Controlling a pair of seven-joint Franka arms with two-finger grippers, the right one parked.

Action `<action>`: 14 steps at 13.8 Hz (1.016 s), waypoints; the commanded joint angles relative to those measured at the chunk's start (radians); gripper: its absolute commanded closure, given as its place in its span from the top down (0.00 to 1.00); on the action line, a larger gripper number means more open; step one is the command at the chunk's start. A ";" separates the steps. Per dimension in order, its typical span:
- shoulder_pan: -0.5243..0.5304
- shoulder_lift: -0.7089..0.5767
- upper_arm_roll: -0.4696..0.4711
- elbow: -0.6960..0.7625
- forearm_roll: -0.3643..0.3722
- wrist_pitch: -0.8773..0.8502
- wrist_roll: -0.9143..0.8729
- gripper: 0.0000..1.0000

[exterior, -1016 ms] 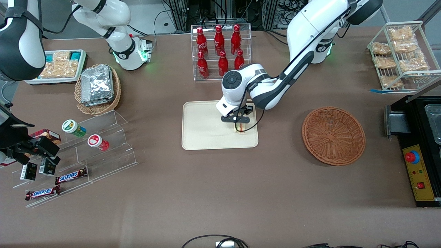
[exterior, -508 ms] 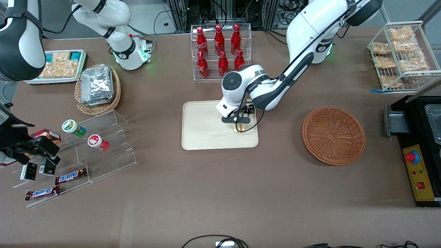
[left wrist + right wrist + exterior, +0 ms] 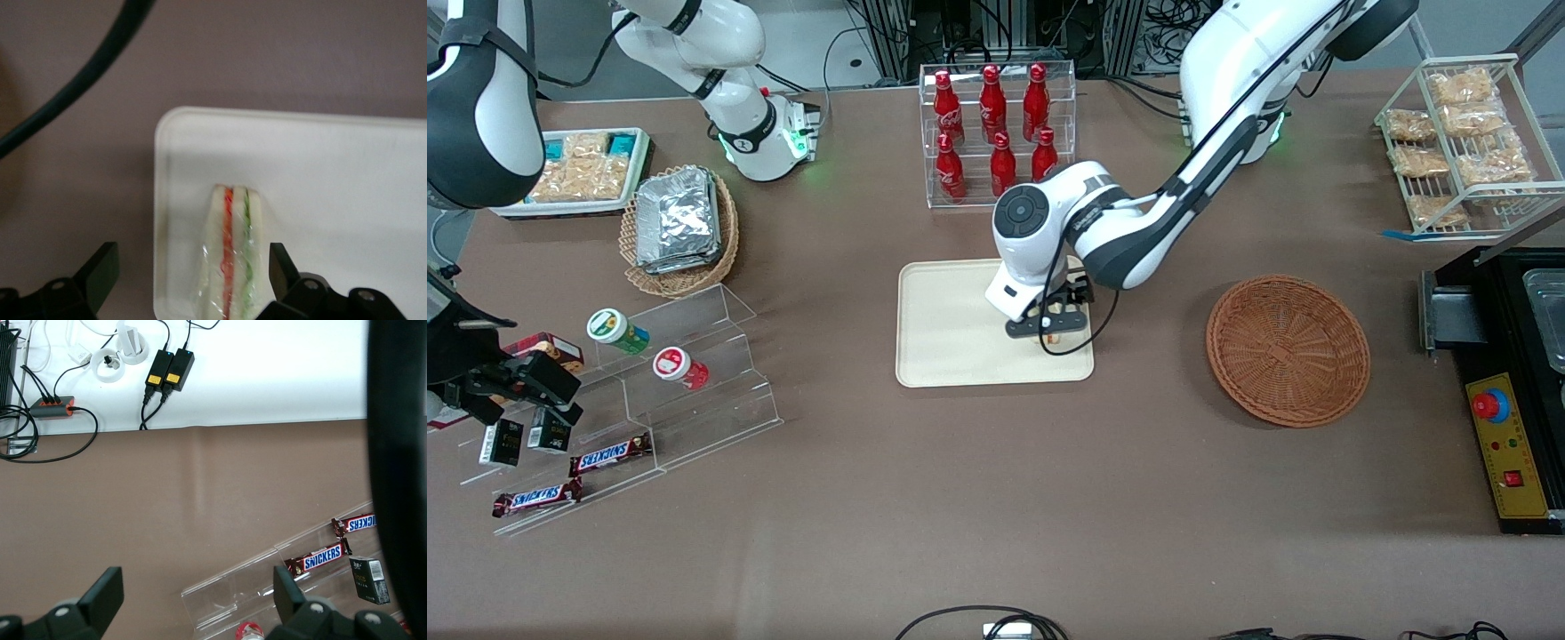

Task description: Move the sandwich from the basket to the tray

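The wrapped sandwich [image 3: 232, 260] stands on edge on the cream tray [image 3: 347, 173], close to the tray's corner toward the working arm's end. My left gripper [image 3: 192, 261] is open, with one finger on each side of the sandwich. There is a wide gap on one side and a narrow one on the other. In the front view the gripper [image 3: 1049, 325] hangs over the tray [image 3: 951, 329] and hides most of the sandwich. The reddish-brown basket [image 3: 1288, 349] sits empty beside the tray, toward the working arm's end.
A clear rack of red bottles [image 3: 996, 133] stands just farther from the camera than the tray. A tan basket of foil packets [image 3: 680, 229] and an acrylic step stand [image 3: 685, 373] lie toward the parked arm's end. A wire rack [image 3: 1463, 142] and a black box [image 3: 1516, 391] are at the working arm's end.
My left gripper has shifted a little nearer to the front camera over the tray and now covers the sandwich more. The sandwich stays on the tray.
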 commanded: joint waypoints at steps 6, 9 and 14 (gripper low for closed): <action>0.243 -0.214 -0.005 0.006 -0.059 -0.134 0.012 0.99; 0.318 -0.267 -0.003 0.033 -0.137 -0.218 0.188 0.99; 0.415 -0.382 0.074 0.052 -0.260 -0.353 0.513 0.99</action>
